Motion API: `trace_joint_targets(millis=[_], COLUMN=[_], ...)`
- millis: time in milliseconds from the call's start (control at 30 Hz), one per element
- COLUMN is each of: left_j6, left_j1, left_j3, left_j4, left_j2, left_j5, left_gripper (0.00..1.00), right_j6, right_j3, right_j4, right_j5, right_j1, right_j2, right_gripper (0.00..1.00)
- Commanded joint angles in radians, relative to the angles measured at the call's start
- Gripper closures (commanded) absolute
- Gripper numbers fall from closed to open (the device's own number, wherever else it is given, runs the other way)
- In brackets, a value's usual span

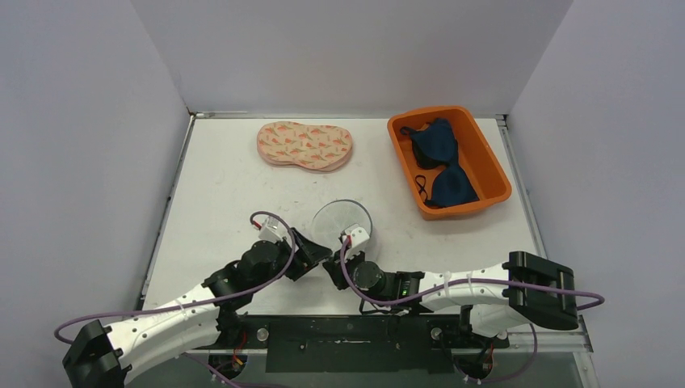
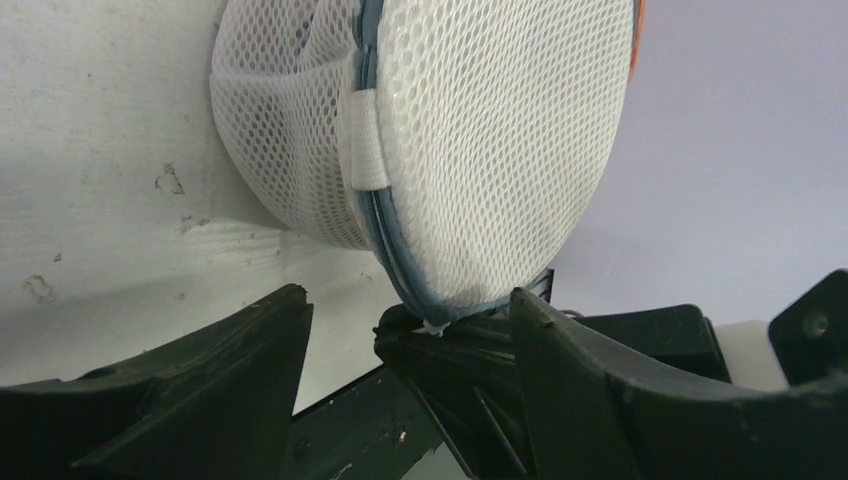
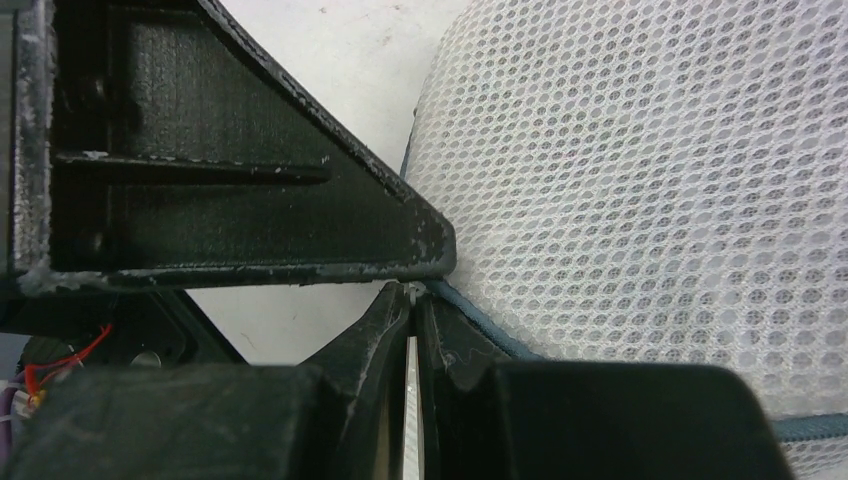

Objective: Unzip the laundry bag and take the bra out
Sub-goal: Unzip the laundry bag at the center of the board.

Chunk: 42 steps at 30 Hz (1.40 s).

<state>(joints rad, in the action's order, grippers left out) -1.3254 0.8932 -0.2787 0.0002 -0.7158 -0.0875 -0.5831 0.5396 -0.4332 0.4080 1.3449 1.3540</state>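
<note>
The laundry bag point(image 1: 342, 220) is a round white mesh pouch with a blue zipper line point(image 2: 372, 215), lying near the table's front centre. My right gripper point(image 3: 412, 292) is shut on a small white zipper pull point(image 2: 437, 326) at the bag's near edge. My left gripper point(image 2: 405, 300) stands open just left of it, and the right gripper's shut tips sit between its two black fingers point(image 2: 285, 310). In the top view the left gripper point(image 1: 313, 257) and the right gripper point(image 1: 335, 268) meet at the bag's near rim. The bra is in the orange bin; nothing shows through the mesh.
An orange bin point(image 1: 489, 158) at the back right holds dark blue garments point(image 1: 440, 149). A pink patterned padded piece point(image 1: 305, 145) lies at the back centre. Grey walls close the table on three sides.
</note>
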Motion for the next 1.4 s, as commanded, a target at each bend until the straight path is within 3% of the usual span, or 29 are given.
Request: trace_joint_targets(millis=[0, 133, 367, 667, 1100, 1300, 1367], left_j6=[-0.048, -0.064, -0.058, -0.002, 0.165, 0.305, 0.347], left_j1=[0.005, 0.0, -0.013, -0.064, -0.162, -0.258, -0.261], left_j3=[-0.009, -0.007, -0.01, -0.019, -0.092, -0.27, -0.345], left_j4=[0.073, 0.057, 0.156, 0.104, 0.077, 0.072, 0.076], left_j2=[0.023, 0.023, -0.088, -0.045, -0.092, -0.233, -0.319], left_j5=[-0.087, -0.138, -0.094, -0.081, 0.067, 0.266, 0.322], left_gripper=[0.34, 0.46, 0.7, 1.0, 1.0, 0.81, 0.67], right_j6=[0.01, 0.005, 0.004, 0.011, 0.02, 0.061, 0.061], right_j3=[0.016, -0.006, -0.009, -0.04, -0.114, -0.115, -0.107], right_j4=[-0.069, -0.082, -0.081, 0.093, 0.269, 0.186, 0.141], right_j5=[-0.021, -0.02, -0.011, 0.085, 0.185, 0.166, 0.169], right_j1=[-0.001, 0.0, 0.008, 0.014, 0.017, 0.085, 0.103], right_j2=[-0.007, -0.023, -0.032, -0.143, -0.331, -0.326, -0.287], right_gripper=[0.95, 0.95, 0.95, 0.95, 0.95, 0.95, 0.95])
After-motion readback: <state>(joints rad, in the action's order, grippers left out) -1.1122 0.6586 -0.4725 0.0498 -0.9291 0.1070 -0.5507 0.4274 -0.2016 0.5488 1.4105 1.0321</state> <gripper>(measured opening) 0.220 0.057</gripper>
